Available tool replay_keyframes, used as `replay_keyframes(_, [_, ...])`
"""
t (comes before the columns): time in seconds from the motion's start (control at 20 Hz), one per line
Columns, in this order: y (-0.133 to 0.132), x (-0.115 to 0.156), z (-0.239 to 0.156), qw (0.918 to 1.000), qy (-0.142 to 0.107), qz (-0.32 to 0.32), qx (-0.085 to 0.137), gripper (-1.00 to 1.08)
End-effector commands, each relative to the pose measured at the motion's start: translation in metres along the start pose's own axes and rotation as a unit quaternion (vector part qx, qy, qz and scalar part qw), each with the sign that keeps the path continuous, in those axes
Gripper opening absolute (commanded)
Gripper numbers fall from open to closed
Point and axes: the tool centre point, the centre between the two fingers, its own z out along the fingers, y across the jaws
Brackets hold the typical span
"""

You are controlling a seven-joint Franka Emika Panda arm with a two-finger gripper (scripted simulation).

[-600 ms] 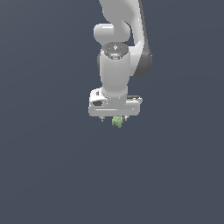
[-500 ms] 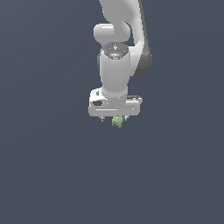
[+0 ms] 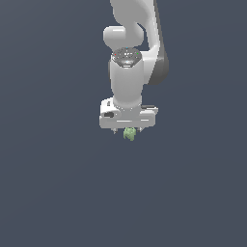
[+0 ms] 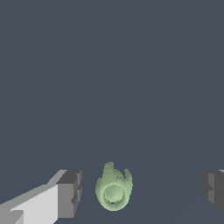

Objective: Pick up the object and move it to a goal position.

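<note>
Directly between the spread fingers (image 4: 70,194) sits the object (image 4: 113,192), untouched.

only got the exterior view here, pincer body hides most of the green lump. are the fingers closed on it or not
Observer: Not closed. In the wrist view the pincer is open, with a gap on both sides of the green lump.
Operator: is it centred between them
Observer: No, it sits nearer one finger than the other.
Operator: any goal marker visible past it
Observer: None; the wrist view shows only plain dark ground beyond the lump.
</note>
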Motion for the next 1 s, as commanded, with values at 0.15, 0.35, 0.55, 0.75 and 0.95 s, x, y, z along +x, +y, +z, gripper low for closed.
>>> replay_keyframes(0.15, [-0.001,-0.002,0.003,1.0,0.0,0.006,0.0,1.0])
replay_keyframes(0.35, [-0.003,-0.009,0.012,0.9997,-0.002,0.023,-0.001,1.0])
replay_keyframes(0.55, [-0.006,-0.019,0.025,0.9988,-0.003,0.049,-0.003,1.0])
replay_keyframes(0.75, [-0.009,-0.035,0.043,0.9963,-0.005,0.085,-0.006,1.0])
replay_keyframes(0.95, [-0.013,-0.055,0.064,0.9916,-0.007,0.129,-0.01,1.0])
